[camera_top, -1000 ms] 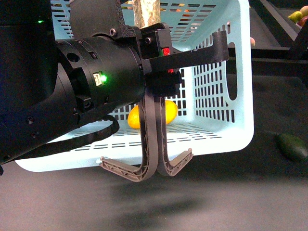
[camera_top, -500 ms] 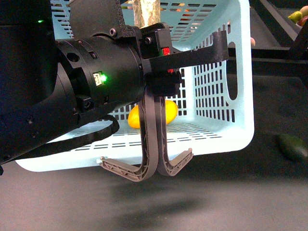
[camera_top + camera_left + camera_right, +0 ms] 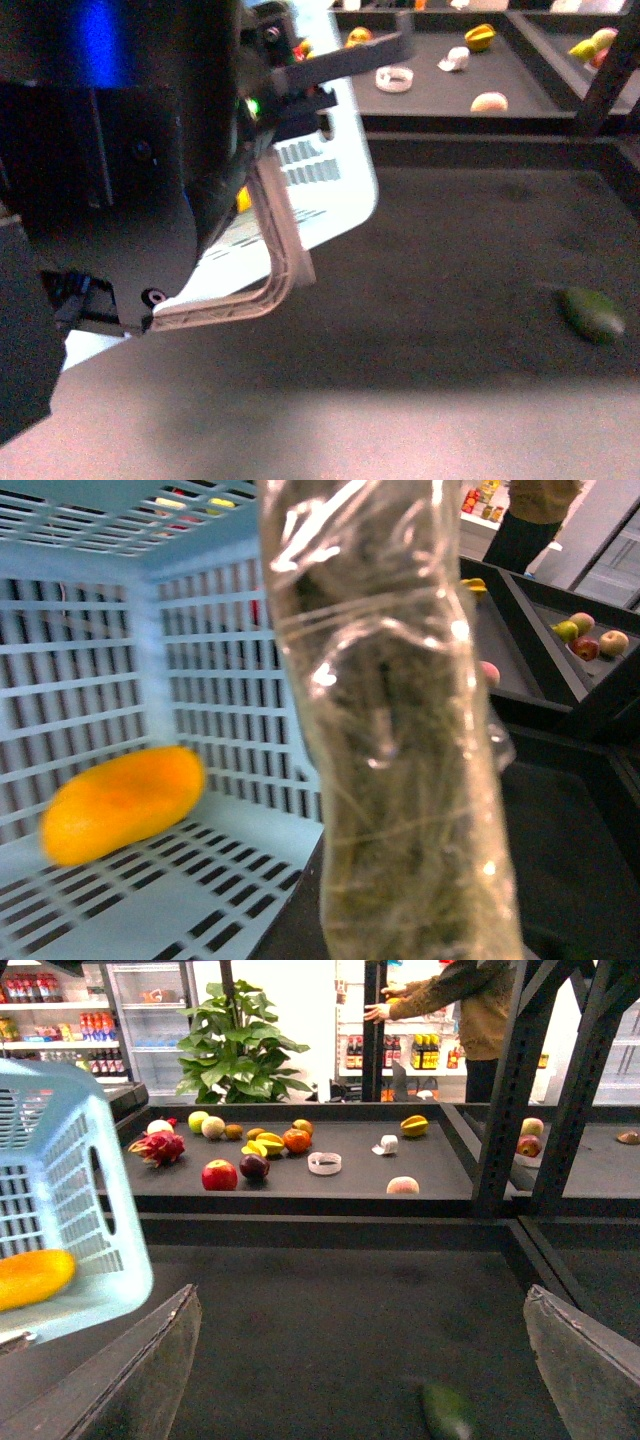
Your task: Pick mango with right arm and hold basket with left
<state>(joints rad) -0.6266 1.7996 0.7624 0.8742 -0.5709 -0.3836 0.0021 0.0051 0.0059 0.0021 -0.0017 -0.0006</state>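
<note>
Left gripper (image 3: 262, 115): bulky black arm fills the left of the front view; its grey-brown fingers sit at the rim of the basket, but blur and the arm's bulk hide whether they are clamped, so I cannot tell.
Basket (image 3: 340, 190): light blue, tilted, mostly hidden behind the left arm in the front view; its slotted walls show clearly in the left wrist view.
Mango (image 3: 122, 802): orange-yellow, lying on the basket's slotted floor against a wall; in the right wrist view it shows inside the basket at the edge of the picture.
Wrapped bundle (image 3: 395, 730): clear plastic around dark greenish stuff, upright, close to the left wrist camera.
Right gripper (image 3: 360, 1380): jaws spread wide, nothing between them, above the dark surface.
Green fruit (image 3: 590, 313): dark oval on the dark surface, well apart from the basket.
Shelf (image 3: 440, 1180): assorted fruit lies on it, beyond the basket.
</note>
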